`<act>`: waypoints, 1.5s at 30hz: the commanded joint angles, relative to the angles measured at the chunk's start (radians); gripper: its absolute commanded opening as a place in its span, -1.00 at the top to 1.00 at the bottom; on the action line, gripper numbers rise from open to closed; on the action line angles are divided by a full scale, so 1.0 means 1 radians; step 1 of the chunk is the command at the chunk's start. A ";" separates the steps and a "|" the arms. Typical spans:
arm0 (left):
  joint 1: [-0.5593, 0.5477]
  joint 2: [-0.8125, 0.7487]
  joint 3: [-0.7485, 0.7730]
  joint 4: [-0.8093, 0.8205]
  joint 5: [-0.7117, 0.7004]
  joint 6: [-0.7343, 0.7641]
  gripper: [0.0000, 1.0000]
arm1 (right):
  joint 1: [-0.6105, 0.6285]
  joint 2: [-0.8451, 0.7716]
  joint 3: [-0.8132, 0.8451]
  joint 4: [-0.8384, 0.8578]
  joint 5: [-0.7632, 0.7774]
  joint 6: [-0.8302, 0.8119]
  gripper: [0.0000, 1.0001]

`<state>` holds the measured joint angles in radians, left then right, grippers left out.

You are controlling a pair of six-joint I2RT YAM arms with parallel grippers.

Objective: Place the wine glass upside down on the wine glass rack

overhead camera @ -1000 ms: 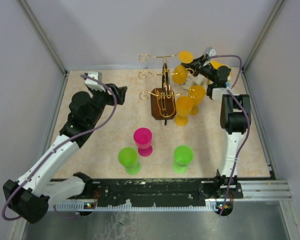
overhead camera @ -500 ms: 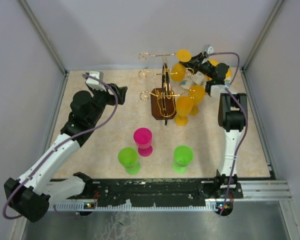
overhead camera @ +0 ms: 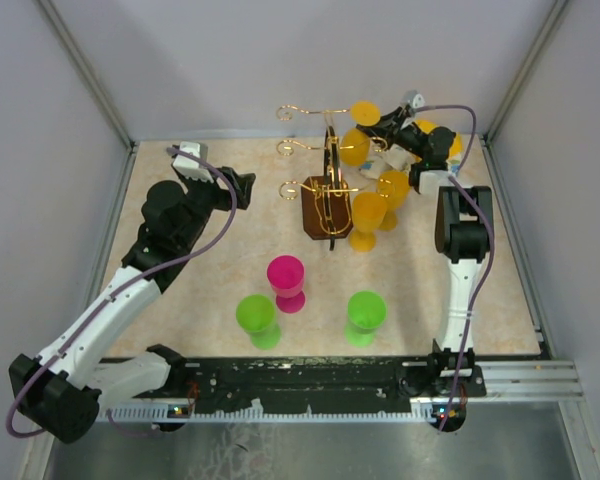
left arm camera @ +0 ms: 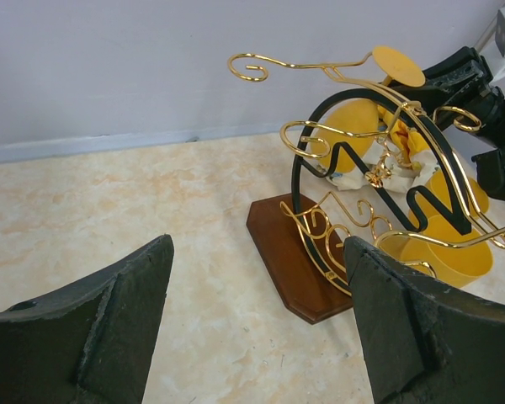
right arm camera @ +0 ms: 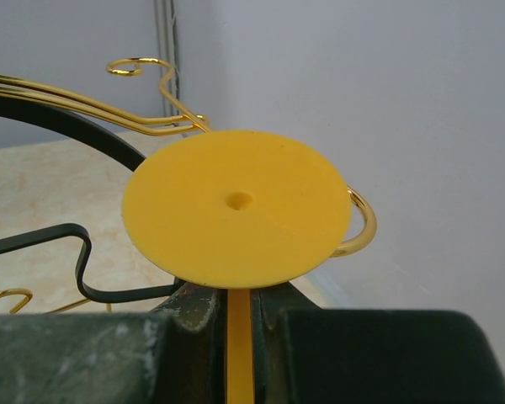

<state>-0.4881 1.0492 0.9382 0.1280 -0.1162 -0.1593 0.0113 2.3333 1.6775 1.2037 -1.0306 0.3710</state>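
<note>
Right wrist view: the inverted wine glass is clamped by its stem in the right gripper, beside a hook of the wine glass rack — released unseated, it could be dropped — while the left gripper is spread wide, empty.

"What is the big yellow circle?"

"That is the round foot of the glass. It faces us flat on, with a tiny dent in the middle."

"What holds it?"

"The claw. Its two dark fingers pinch the thin yellow stem just under the foot."

"And the shiny gold wires?"

"That is the rack. Wires run in from the left behind the foot. One ends in a curl up top. A gold hook peeks out on the foot's right side."

"The black thing?"

"A bent bar, low on the left. Pale worktop lies behind it, and a plain wall is at the back."
</note>
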 commanded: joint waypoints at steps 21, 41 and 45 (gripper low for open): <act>0.006 0.010 0.017 0.020 0.042 0.010 -0.75 | 0.031 -0.007 0.102 -0.061 0.105 -0.002 1.00; 0.008 0.006 0.011 0.012 0.042 0.007 -0.76 | 0.014 -0.103 -0.049 -0.117 0.291 -0.101 1.00; 0.007 0.006 0.011 0.013 0.044 0.003 -0.75 | 0.003 -0.132 -0.102 -0.095 0.287 -0.116 1.00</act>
<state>-0.4862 1.0588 0.9382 0.1272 -0.0849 -0.1577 0.0238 2.2807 1.6161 1.0370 -0.7750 0.2859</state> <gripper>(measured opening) 0.877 0.069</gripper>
